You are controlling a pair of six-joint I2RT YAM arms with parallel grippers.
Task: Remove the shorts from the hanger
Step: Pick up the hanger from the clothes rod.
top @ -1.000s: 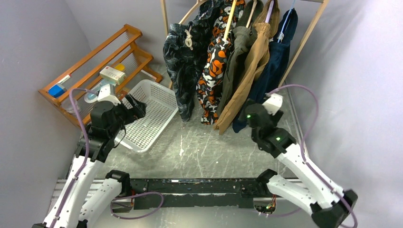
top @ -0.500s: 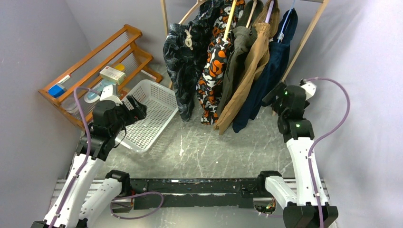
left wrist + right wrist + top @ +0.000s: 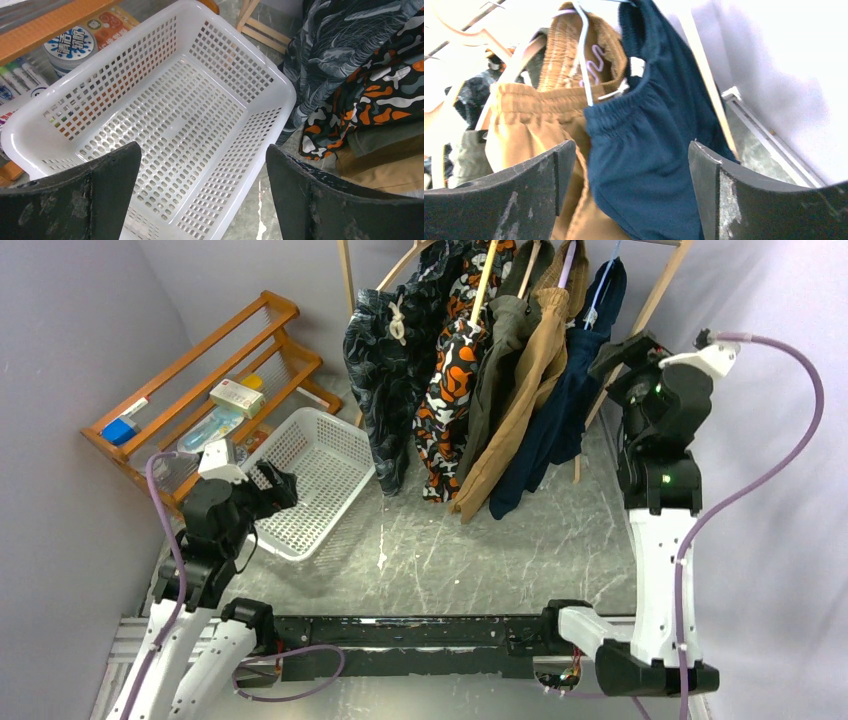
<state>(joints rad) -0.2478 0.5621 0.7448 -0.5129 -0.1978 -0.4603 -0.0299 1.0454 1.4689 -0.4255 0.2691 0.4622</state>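
Observation:
Several pairs of shorts hang on a wooden rack at the back: leaf-print, camouflage, olive-grey, tan and navy. My right gripper is raised high, just right of the navy shorts, open and empty. In the right wrist view the navy shorts hang on a white hanger straight ahead of the gripper, the tan shorts to their left. My left gripper is open and empty over the white basket.
The basket stands left of the rack. A wooden shelf with boxes and bottles stands at the back left. The rack's slanted leg runs close by my right gripper. Grey walls close both sides.
My right arm has swung up and to the right, from low in front of the shorts to high beside the navy pair. My left gripper has drawn back a little over the basket.

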